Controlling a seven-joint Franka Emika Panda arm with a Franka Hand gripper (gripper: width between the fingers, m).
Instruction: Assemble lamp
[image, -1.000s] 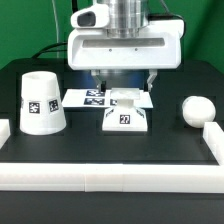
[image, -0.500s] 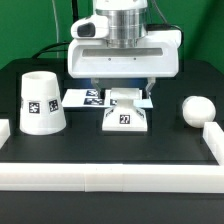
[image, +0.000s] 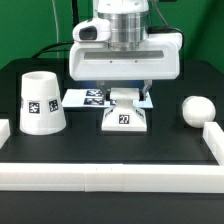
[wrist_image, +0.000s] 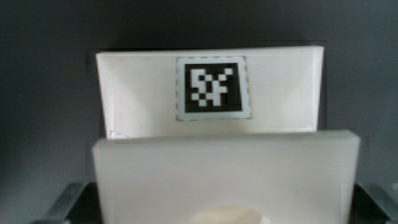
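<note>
The low square lamp base (image: 125, 113) stands at the table's middle with a marker on its front; it fills the wrist view (wrist_image: 214, 90). My gripper (image: 124, 95) hangs right over it, partly closed, with one finger (image: 101, 92) on each side of the base's raised block; the pads most likely touch it. In the wrist view the gripper (wrist_image: 221, 205) shows only dark fingers (wrist_image: 61, 203) at the base's two sides. The tapered shade (image: 42, 102) stands at the exterior view's left. The round bulb (image: 197, 110) lies at the right.
The marker board (image: 82, 97) lies flat just behind the base, partly under the hand. A white border rail (image: 110, 178) runs along the front, with rail pieces at the left (image: 4, 132) and right (image: 212, 135).
The hand has come down a little toward the base and then partly closed. The base, the shade and the bulb have not moved.
</note>
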